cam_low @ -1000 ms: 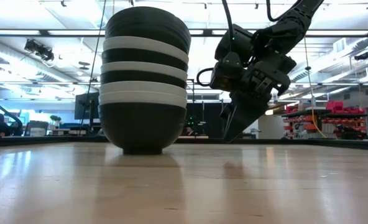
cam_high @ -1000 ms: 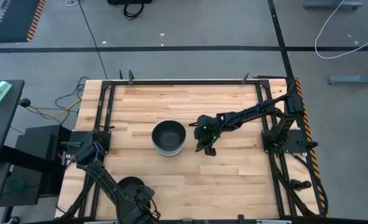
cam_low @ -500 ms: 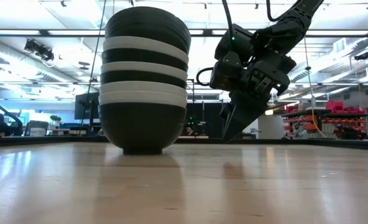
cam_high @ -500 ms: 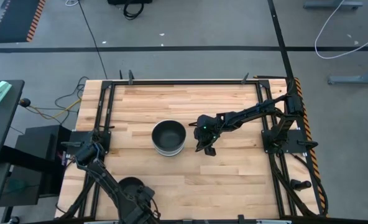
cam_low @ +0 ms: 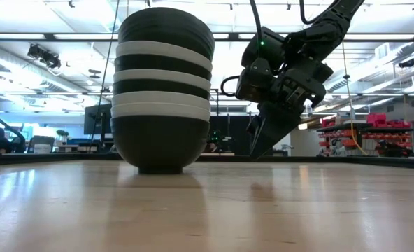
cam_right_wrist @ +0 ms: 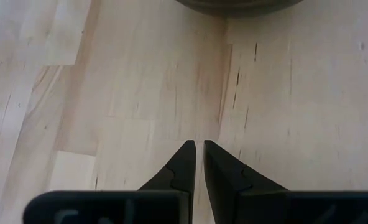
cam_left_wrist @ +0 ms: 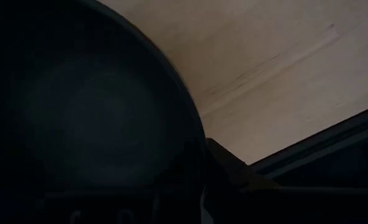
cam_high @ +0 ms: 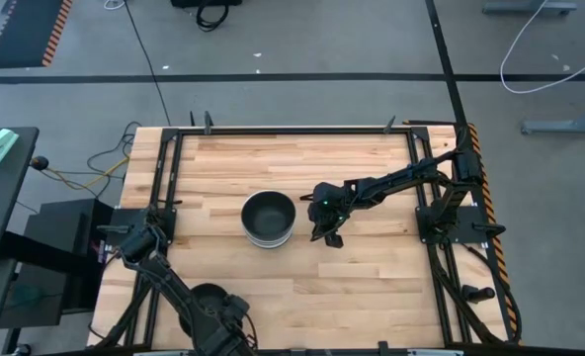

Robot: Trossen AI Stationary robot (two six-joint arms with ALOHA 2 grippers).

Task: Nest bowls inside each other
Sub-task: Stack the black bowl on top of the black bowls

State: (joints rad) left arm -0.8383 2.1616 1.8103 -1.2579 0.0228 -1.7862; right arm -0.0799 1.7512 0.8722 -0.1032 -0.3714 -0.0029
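Stack of nested bowls (cam_high: 269, 218) at worktop (cam_high: 292, 158) centre — black and white alternating, black on top. Right gripper (cam_high: 331, 237) just beside it, tips near the wood, fingers (cam_right_wrist: 183, 163) nearly together, empty. Left gripper (cam_high: 229, 314) at the near edge — fingers pinching a lone black bowl (cam_high: 208, 298) by its rim.

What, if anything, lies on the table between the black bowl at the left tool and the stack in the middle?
Nothing visible does. The black bowl sits at the left tool near the front edge; bare wood separates it from the stack. The right tool rests beside the stack, off that path.
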